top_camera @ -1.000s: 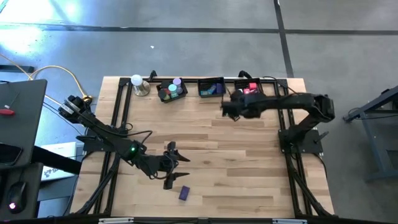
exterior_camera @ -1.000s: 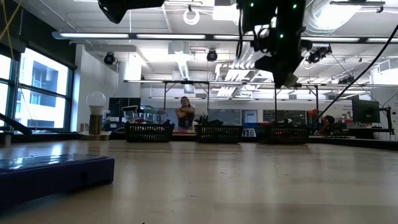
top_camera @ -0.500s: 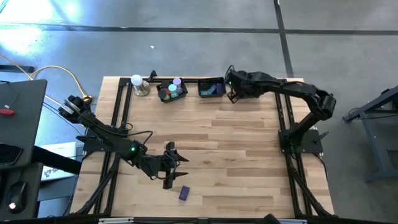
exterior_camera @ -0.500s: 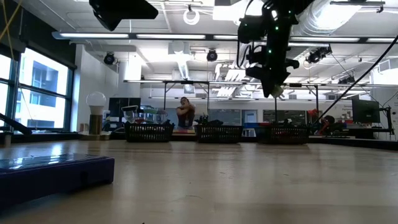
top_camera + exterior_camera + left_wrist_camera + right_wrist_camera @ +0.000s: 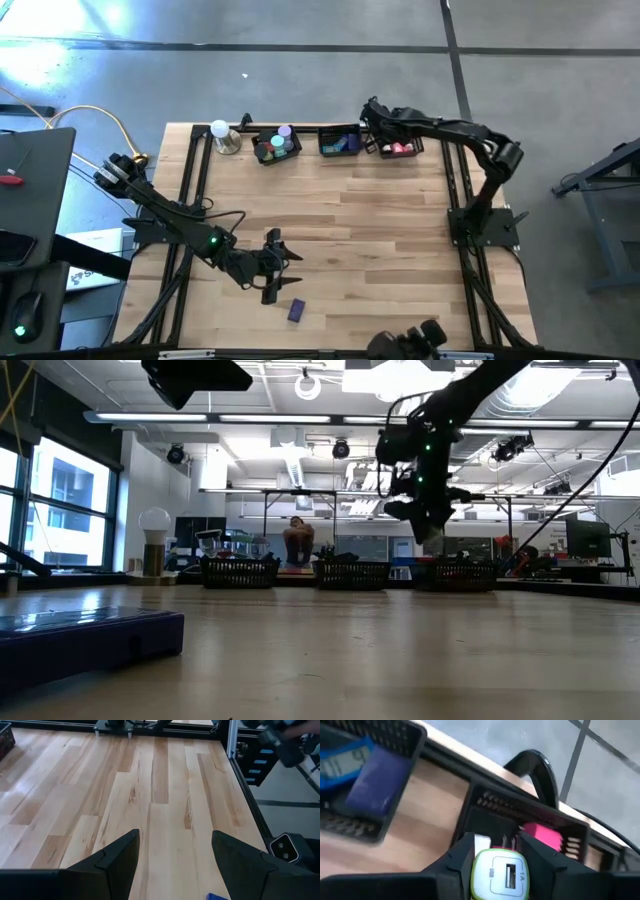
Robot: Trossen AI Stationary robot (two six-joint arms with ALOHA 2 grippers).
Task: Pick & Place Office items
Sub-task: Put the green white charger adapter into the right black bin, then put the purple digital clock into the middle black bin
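My right gripper (image 5: 376,140) hangs over the far edge, above the near-left corner of the right black tray (image 5: 402,147). It is shut on a small white and green USB adapter (image 5: 501,872). A pink block (image 5: 542,834) lies in that tray. The middle tray (image 5: 375,785) holds purple and blue blocks. My left gripper (image 5: 276,266) is open and high over the table's near left part. One purple block (image 5: 297,311) rests flat on the table just near of it, and looms at the left in the low view (image 5: 90,635). My right gripper pinches the white and green USB adapter by its two opposite sides (image 5: 479,870) between the two fingers. The face with the USB port looks toward the wrist camera. The adapter is lifted clear, above the right tray.
The left tray (image 5: 277,146) holds lilac and teal cylinders. A white ball on a metal base (image 5: 222,135) stands at the far left corner. Black frame rails run along the table's left, right and far edges. Bare wood lies between the trays and my left gripper.
My right gripper has carried the adapter a short way toward the far edge, and now sits over the right tray, which its arm covered before. My left gripper has kept still.
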